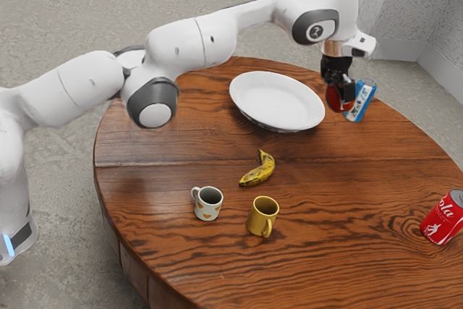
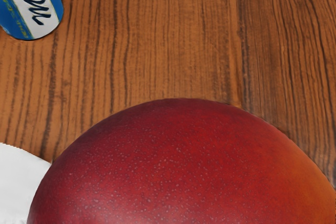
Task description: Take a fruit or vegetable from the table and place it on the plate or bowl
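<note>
Desk [image 1: 347, 200]: dark reddish wood, strong grain, polished to a light sheen. Red fruit [image 2: 184, 166] between the fingers [image 1: 348, 90]: smooth skin, finely speckled, soft sheen, shading to orange at one side. Fingers: black, matt. Plate [image 1: 277, 99] just beside the fingers: white, smooth, glazed look. Blue can [image 1: 359, 99] at the fingers' other side: glossy printed surface. Banana [image 1: 258, 170], well apart from the fingers: matt yellow peel, brown-flecked. Arm shells [image 1: 195, 37]: white glossy plastic. Floor [image 1: 58, 5]: grey, rough, matt.

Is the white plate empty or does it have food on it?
Empty. The plate is bare white all over; the red fruit is off to its side.
</note>
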You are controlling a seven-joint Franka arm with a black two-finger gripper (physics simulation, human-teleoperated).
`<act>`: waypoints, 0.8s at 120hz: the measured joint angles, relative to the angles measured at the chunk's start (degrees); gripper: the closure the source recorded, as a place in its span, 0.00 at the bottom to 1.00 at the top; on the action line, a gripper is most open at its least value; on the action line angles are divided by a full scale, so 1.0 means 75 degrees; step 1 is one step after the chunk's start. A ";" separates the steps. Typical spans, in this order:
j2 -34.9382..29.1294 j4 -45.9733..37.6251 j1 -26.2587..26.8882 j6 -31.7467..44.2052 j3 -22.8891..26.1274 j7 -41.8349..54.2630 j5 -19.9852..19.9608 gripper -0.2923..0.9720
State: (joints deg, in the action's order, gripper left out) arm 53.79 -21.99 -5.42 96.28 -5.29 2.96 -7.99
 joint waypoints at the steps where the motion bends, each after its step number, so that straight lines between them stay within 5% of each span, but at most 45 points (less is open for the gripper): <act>1: -0.0009 -0.0006 -0.0062 -0.0004 0.0002 0.0000 0.0001 0.54; 37: -0.0002 -0.0129 -0.1616 -0.0024 0.0037 0.0013 0.0012 0.55; 68: 0.0009 -0.0142 -0.1779 -0.0018 0.0046 0.0021 0.0017 0.54; 81: 0.0009 -0.0150 -0.1772 -0.0031 0.0034 0.0036 -0.0026 0.34; 96: 0.0007 -0.0156 -0.1773 -0.0046 0.0059 0.0063 -0.0084 0.27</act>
State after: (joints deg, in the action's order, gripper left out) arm 53.85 -23.16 -18.72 95.94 -4.85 3.44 -8.61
